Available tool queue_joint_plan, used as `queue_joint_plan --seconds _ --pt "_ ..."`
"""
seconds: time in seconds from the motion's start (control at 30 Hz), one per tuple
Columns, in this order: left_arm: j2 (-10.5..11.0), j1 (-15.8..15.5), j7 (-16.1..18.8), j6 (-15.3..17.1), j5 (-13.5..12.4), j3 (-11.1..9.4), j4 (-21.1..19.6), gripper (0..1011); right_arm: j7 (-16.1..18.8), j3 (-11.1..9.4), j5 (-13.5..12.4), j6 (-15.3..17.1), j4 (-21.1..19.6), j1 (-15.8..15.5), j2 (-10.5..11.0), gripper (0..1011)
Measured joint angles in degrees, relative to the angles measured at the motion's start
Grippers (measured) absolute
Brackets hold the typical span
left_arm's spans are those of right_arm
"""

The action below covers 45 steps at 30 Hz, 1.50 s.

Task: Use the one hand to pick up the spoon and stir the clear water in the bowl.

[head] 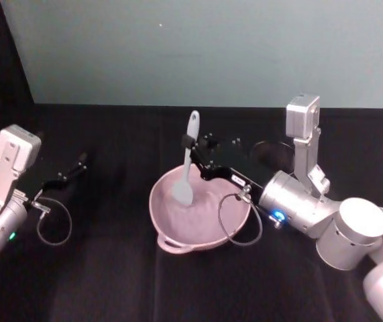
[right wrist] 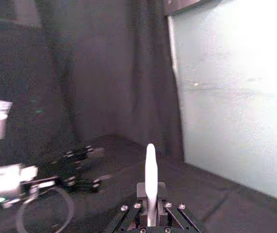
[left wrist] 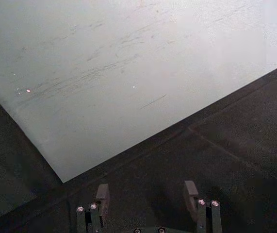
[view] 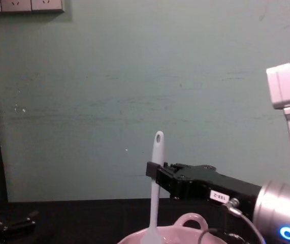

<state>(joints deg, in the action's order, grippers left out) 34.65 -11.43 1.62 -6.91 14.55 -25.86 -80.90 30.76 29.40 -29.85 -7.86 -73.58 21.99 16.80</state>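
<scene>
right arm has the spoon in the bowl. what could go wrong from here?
1. The right gripper pinches the spoon on its slim handle; drag on the head could twist it in the fingers.
2. The cable loop hangs over the bowl rim and may snag.
3. The left gripper is parked far left, so nothing braces the bowl; a wall push could slide it.

bowl [head: 203, 236]: placed mid-table [head: 111, 282]
spoon [head: 188, 166]: held upright, head in bowl
right gripper [head: 191, 143]: positioned over bowl, from right
left gripper [head: 82, 159]: left of bowl, well apart
</scene>
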Motion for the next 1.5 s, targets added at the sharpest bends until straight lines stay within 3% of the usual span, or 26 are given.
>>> queue_joint_plan --seconds 0.2,0.37,0.57,0.7,0.8,0.97,1.1,1.37,1.5 --pt "0.0 0.0 0.0 0.0 0.0 0.0 0.0 1011 -2.8 -1.0 3.9 -4.4 4.2 2.0 -1.9 117" --pt "0.0 0.0 0.0 0.0 0.0 0.0 0.0 1011 -4.4 -2.1 6.5 -5.6 3.9 2.0 -0.8 117" --pt "0.0 0.0 0.0 0.0 0.0 0.0 0.0 1011 -3.5 -2.8 6.9 -2.1 -1.0 -0.3 2.3 117" --pt "0.0 0.0 0.0 0.0 0.0 0.0 0.0 1011 -1.0 -3.2 5.1 1.8 -5.3 -3.1 4.2 117" --pt "0.0 0.0 0.0 0.0 0.0 0.0 0.0 1011 0.4 -3.0 3.8 3.1 -6.8 -4.2 4.3 117" --pt "0.0 0.0 0.0 0.0 0.0 0.0 0.0 1011 1.6 -1.8 2.6 3.6 -6.4 -4.2 2.9 117" --pt "0.0 0.0 0.0 0.0 0.0 0.0 0.0 1011 1.7 -1.1 2.6 1.8 -4.3 -3.1 0.9 117" --pt "0.0 0.0 0.0 0.0 0.0 0.0 0.0 1011 -1.4 -1.6 6.2 -4.9 4.3 1.5 -3.9 117" --pt "0.0 0.0 0.0 0.0 0.0 0.0 0.0 1011 -3.0 -2.5 8.1 -6.9 7.0 3.0 -4.7 117"
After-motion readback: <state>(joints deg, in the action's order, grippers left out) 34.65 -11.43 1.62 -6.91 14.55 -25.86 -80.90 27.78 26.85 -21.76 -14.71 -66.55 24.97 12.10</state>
